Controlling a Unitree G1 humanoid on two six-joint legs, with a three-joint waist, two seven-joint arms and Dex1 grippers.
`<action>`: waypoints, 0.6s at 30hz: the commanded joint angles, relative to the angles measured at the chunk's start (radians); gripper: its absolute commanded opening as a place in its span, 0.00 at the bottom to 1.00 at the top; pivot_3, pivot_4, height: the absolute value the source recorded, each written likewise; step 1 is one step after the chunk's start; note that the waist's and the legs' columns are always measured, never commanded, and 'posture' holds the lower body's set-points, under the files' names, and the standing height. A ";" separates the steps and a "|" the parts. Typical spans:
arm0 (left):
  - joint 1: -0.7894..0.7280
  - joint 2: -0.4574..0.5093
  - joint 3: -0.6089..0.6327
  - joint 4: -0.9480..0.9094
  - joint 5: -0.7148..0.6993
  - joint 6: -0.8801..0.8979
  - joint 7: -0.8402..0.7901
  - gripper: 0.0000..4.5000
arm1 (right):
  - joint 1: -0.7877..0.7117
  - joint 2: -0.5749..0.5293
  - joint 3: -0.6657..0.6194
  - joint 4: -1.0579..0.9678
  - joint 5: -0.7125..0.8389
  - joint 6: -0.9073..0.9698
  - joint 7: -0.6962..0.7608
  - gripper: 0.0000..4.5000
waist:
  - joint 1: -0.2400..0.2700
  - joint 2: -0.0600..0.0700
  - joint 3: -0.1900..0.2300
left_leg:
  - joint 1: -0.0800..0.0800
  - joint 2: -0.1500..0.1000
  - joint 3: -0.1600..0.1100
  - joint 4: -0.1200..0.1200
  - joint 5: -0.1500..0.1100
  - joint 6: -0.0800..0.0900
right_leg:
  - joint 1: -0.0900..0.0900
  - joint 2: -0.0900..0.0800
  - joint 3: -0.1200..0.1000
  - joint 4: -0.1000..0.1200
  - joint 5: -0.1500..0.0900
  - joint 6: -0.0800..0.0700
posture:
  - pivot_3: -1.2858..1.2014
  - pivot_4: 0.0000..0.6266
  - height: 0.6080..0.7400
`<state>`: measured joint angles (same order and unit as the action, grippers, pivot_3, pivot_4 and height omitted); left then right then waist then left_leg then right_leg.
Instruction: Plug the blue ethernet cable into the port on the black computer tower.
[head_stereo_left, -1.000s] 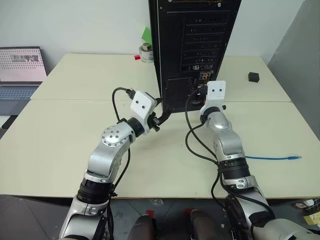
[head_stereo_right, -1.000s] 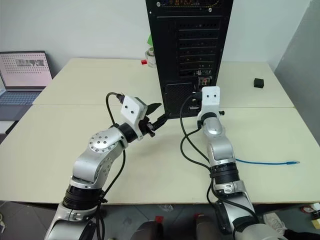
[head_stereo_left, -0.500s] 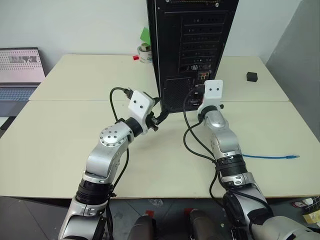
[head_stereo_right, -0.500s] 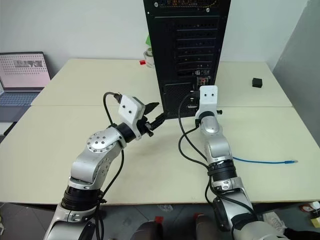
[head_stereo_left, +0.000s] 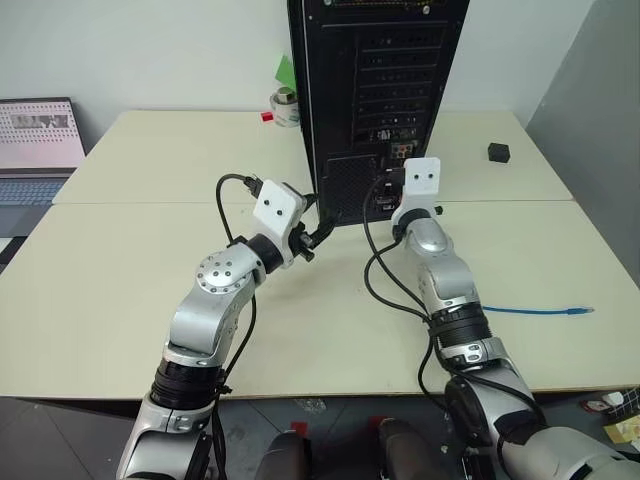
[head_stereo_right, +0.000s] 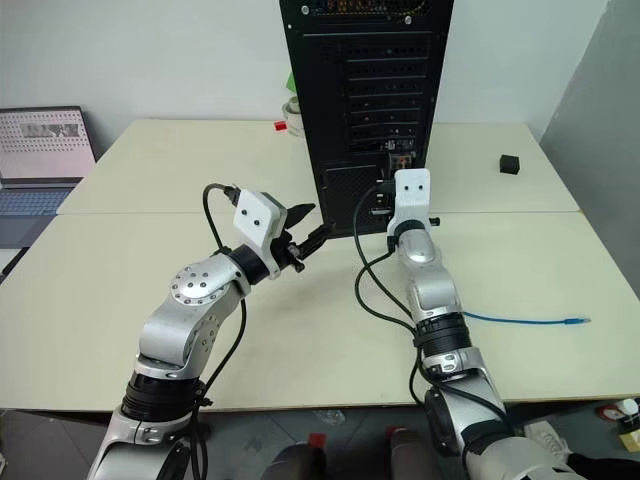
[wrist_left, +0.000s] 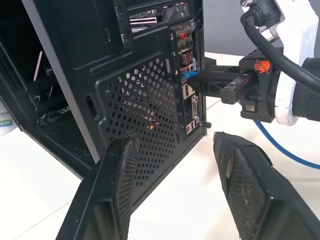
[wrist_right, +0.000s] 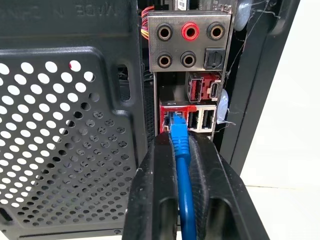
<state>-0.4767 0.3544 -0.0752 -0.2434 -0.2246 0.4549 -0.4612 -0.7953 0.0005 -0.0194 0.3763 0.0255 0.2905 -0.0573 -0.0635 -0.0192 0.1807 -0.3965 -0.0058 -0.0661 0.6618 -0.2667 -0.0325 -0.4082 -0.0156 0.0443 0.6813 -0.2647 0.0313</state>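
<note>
On the pale table, the robot's left gripper (head_stereo_left: 322, 229) hangs with its two black ridged fingers (wrist_left: 117, 185) spread apart and empty, pointing at the near left corner of the tall black metal computer tower (head_stereo_left: 345, 60), close to its perforated vent grille (wrist_left: 145, 115). To the right, the right gripper (wrist_right: 181, 165) is at the tower's narrow connector strip, its black fingers lying close along either side of the thin bright-blue ethernet cable (wrist_right: 183, 190); whether they are clamping the cord or have slackened off it cannot be told. The cable's plug end sits at the mouth of the small squarish port (wrist_right: 172, 120), in the red-edged block below the round audio jacks (wrist_right: 189, 32), and how deep it has gone cannot be read from here. The rest of the cord trails over the near right of the table, its free end (head_stereo_left: 572, 311) lying well apart from the tower.

The risk now appears to be a half-seated plug: if the fingers let go before the latch catches, the weight and spring of the trailing cord could draw it out. A push off-axis could jam the plug against the port's rim or bend its clip. A pull-back with the pads rubbing the cord could drag it free.
</note>
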 joint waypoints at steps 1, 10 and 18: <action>0.002 0.003 0.020 -0.038 -0.003 -0.005 0.003 0.56 | 0.027 -0.020 0.011 -0.065 0.014 0.022 0.064 0.31 | 0.002 0.000 0.000 | 0.000 0.000 0.000 0.000 0.000 0.000 | 0.000 0.000 0.000 0.000 0.000 0.000 | 0.52 0.24 1.00; -0.008 0.033 0.026 -0.008 -0.001 0.056 -0.005 0.56 | 0.159 -0.147 0.019 -0.378 0.065 0.175 0.244 0.73 | 0.015 0.000 0.000 | -0.003 -0.002 0.000 0.000 0.000 0.000 | -0.001 -0.001 -0.001 -0.002 0.000 0.000 | 0.52 0.24 1.00; -0.048 0.080 0.040 0.032 -0.001 0.062 -0.037 0.56 | 0.252 -0.399 -0.041 -0.618 0.228 0.274 0.547 0.99 | 0.024 0.001 0.001 | -0.003 -0.002 -0.001 0.000 0.000 0.000 | 0.000 -0.001 -0.001 -0.002 0.000 0.000 | 0.52 0.24 1.00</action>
<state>-0.4918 0.4189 -0.0704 -0.2168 -0.2205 0.5272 -0.4894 -0.5386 -0.3488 -0.0124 -0.1601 0.1918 0.5563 0.4002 -0.0394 -0.0184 0.1814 -0.3992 -0.0078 -0.0674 0.6619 -0.2669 -0.0323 -0.4086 -0.0163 0.0427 0.6792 -0.2649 0.0317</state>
